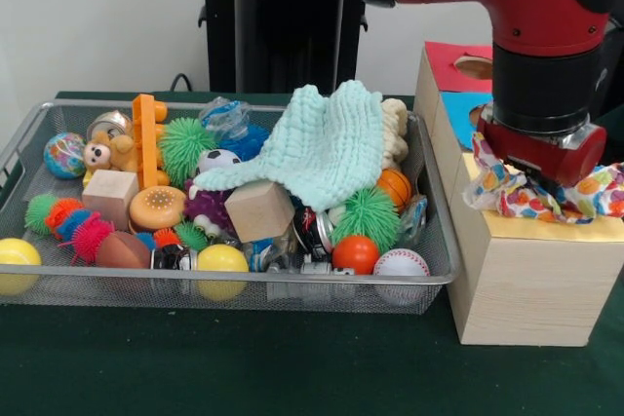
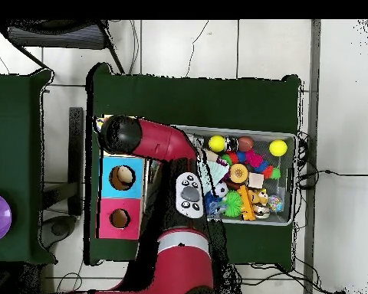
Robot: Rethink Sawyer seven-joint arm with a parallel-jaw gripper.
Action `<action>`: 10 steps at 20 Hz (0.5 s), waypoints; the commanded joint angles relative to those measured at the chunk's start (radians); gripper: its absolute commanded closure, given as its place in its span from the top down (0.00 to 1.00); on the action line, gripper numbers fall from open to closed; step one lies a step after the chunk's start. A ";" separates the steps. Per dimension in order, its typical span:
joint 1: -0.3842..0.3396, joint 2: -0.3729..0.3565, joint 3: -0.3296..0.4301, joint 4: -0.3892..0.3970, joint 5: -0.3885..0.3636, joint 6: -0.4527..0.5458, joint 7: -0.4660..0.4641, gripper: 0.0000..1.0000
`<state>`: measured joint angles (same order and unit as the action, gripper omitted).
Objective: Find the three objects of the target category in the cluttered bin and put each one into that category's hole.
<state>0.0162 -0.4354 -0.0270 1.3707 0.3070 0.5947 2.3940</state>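
A polka-dot cloth point(image 1: 526, 197) lies bunched on the yellow top point(image 1: 546, 229) of the pale wooden box, spreading to both sides. My gripper point(image 1: 539, 174) is pressed down into the middle of it; the cloth hides its tips. The round hole in the yellow top is hidden under the cloth and gripper. In the overhead view the arm point(image 2: 122, 134) covers that end of the box. The wire mesh bin point(image 1: 244, 278) stands left of the box, full of toys. No other polka-dot cloth shows in it.
A mint green waffle-knit cloth point(image 1: 327, 148) drapes over toys in the bin's middle. Balls, wooden blocks and spiky toys fill the rest. Behind the yellow top are the blue-topped hole point(image 2: 122, 178) and the red-topped hole point(image 2: 119, 219). The bin point(image 2: 293, 180) sits beside the box.
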 commanded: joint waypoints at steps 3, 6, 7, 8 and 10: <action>0.040 0.065 -0.073 -0.042 -0.129 0.145 0.045 0.00; 0.063 0.081 -0.118 -0.084 -0.150 0.148 0.080 0.00; 0.068 0.085 -0.128 -0.094 -0.153 0.150 0.087 0.00; 0.079 0.088 -0.146 -0.102 -0.158 0.150 0.103 0.00; 0.101 0.082 -0.185 -0.103 -0.165 0.153 0.135 0.00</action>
<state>0.1022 -0.4134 -0.1361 1.2943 0.2181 0.6460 2.3940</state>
